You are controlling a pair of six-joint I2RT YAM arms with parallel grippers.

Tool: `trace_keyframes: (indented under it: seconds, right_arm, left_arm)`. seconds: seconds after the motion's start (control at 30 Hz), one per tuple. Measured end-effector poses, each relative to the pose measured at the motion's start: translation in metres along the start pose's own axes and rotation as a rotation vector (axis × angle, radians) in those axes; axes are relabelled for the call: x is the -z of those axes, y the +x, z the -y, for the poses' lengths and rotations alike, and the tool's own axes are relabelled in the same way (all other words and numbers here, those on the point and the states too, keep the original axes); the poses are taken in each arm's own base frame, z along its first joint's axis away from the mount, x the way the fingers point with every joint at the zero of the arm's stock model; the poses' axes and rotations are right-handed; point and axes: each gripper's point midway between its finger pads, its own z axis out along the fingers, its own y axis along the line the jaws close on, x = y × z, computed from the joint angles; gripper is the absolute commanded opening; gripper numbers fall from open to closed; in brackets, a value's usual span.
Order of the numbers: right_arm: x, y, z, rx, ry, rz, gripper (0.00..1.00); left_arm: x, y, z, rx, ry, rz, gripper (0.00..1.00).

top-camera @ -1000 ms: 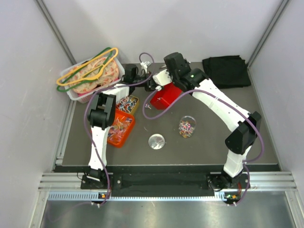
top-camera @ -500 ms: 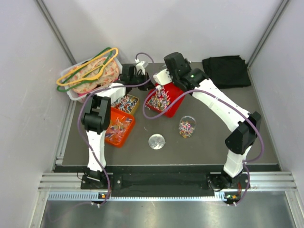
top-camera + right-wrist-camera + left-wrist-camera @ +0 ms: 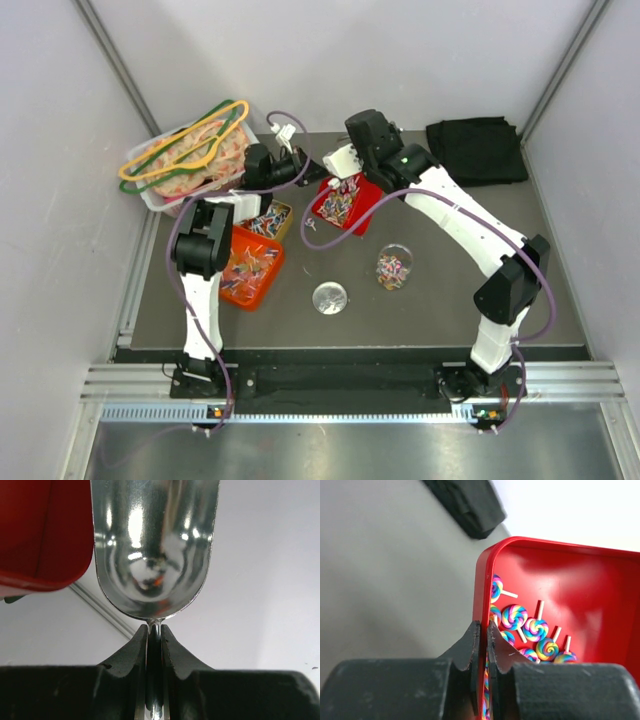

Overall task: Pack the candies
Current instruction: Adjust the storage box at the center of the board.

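The candies (image 3: 526, 624) are tiny swirl lollipops lying in a red tray (image 3: 580, 575). My left gripper (image 3: 482, 630) is shut on this tray's left rim, one finger inside and one outside. From above, the red tray (image 3: 362, 212) sits at the table's middle back, with the left gripper (image 3: 308, 178) at its left edge. My right gripper (image 3: 154, 630) is shut on the handle of a shiny metal scoop (image 3: 155, 545), whose bowl shows only reflections. It hovers by the red tray (image 3: 40, 530); the right gripper (image 3: 336, 176) is over the tray's back edge. A clear jar (image 3: 393, 268) holds more candies.
The jar's lid (image 3: 330, 298) lies on the table. An orange tray (image 3: 250, 268) and a small yellow tray (image 3: 268, 217) of candies stand at the left. A white basket (image 3: 190, 158) with hangers is back left. A black cloth (image 3: 478, 150) lies back right.
The red tray, tipped up a second ago with its candies hidden, has come down flatter and now shows them. My left wrist has swung back to the left. The right arm barely moved.
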Motion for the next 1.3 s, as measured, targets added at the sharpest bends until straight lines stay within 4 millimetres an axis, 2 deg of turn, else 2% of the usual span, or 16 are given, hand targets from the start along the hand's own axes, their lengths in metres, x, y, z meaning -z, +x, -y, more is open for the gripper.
trace_keyframes:
  seconds: [0.07, 0.13, 0.3, 0.43, 0.63, 0.87, 1.0, 1.07, 1.3]
  right_arm:
    - [0.000, 0.000, 0.000, -0.001, 0.001, -0.001, 0.00]
    - [0.000, 0.000, 0.001, -0.004, 0.005, -0.002, 0.00]
    - [0.000, 0.000, 0.001, -0.004, 0.004, -0.003, 0.00]
    - [0.000, -0.001, 0.000, -0.003, 0.001, 0.001, 0.00]
    - [-0.003, -0.008, -0.011, 0.029, -0.031, 0.012, 0.00]
    - [-0.011, -0.031, -0.062, 0.138, -0.142, 0.047, 0.00]
    - [-0.022, -0.043, -0.082, 0.206, -0.161, 0.040, 0.00]
    - [-0.026, -0.044, -0.082, 0.232, -0.159, 0.029, 0.00]
    - [-0.054, -0.059, -0.061, 0.300, -0.090, -0.033, 0.00]
  left_arm:
    - [0.000, -0.002, 0.006, -0.011, 0.030, 0.003, 0.00]
    - [-0.002, -0.001, 0.003, -0.023, 0.014, -0.015, 0.00]
    - [-0.003, 0.003, -0.028, -0.073, -0.139, -0.058, 0.00]
    - [0.005, 0.009, -0.058, -0.125, -0.294, -0.100, 0.00]
    - [0.021, 0.017, -0.080, -0.167, -0.436, -0.160, 0.00]
    - [0.028, 0.012, -0.083, -0.199, -0.492, -0.184, 0.00]
    - [0.029, 0.004, -0.082, -0.217, -0.513, -0.191, 0.00]
    - [0.029, 0.002, -0.081, -0.224, -0.517, -0.190, 0.00]
    - [0.029, 0.006, -0.082, -0.236, -0.535, -0.212, 0.00]
